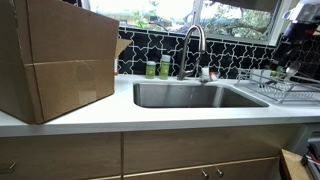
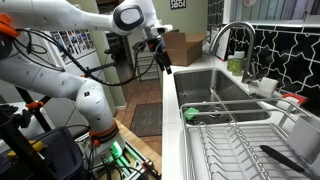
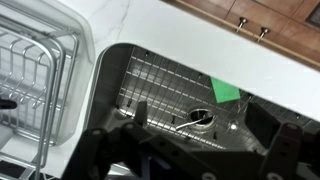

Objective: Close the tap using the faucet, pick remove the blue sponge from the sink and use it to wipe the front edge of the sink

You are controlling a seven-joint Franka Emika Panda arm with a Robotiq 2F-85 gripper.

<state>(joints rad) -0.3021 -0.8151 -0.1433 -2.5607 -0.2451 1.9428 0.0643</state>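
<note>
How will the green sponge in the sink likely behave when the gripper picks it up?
The sponge looks thin and flat, so it is probably light and may flex. It lies on a wire grid in the sink, so it is unlikely to roll. Whether it is wet cannot be seen.

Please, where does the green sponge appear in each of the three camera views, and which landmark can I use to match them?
In an exterior view: not visible; the sink shows, but its floor is hidden.
In an exterior view: the sponge lies at the sink's near end, close to the dish rack.
Wrist view: sponge right of centre, on the sink floor.
Shared landmark: the sink.
</note>
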